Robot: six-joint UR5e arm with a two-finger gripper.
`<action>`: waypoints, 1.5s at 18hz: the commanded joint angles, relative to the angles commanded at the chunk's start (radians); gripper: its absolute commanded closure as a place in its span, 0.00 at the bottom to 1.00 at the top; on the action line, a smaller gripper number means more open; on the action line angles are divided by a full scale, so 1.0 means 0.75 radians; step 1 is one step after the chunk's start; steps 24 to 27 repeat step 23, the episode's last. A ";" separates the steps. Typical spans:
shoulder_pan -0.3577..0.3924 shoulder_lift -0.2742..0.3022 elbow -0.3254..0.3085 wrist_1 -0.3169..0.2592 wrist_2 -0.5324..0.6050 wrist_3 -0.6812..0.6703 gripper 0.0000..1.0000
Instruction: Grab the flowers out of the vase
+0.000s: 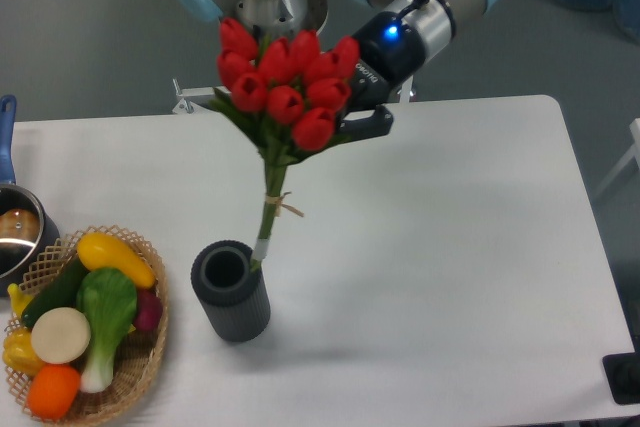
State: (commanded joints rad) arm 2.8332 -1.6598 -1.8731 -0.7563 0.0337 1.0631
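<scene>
Above the vase: I held the flowers, stems at one o'clock of its mouth.
Gripper: partly hidden behind the blooms; its jaws were closed on the stems.
Risk: a loose grip could have dropped the bunch.

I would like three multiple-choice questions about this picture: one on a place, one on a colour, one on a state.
1. Where does the wicker basket stand from the vase?
A. image left
B. image right
C. behind it

2. What colour are the flowers?
A. yellow
B. red
C. white

3. How does the vase look inside?
A. full of stems
B. covered
C. open, with the stems outside its rim

Answers: 1 A, the basket sits at the table's left edge. 2 B, the buds are red. 3 C, the mouth shows dark and empty.
</scene>
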 joint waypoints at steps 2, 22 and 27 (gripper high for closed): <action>0.004 -0.008 0.033 -0.002 0.079 -0.012 0.72; 0.145 0.008 0.027 -0.004 0.814 0.108 0.68; 0.145 0.010 0.019 -0.004 0.816 0.108 0.68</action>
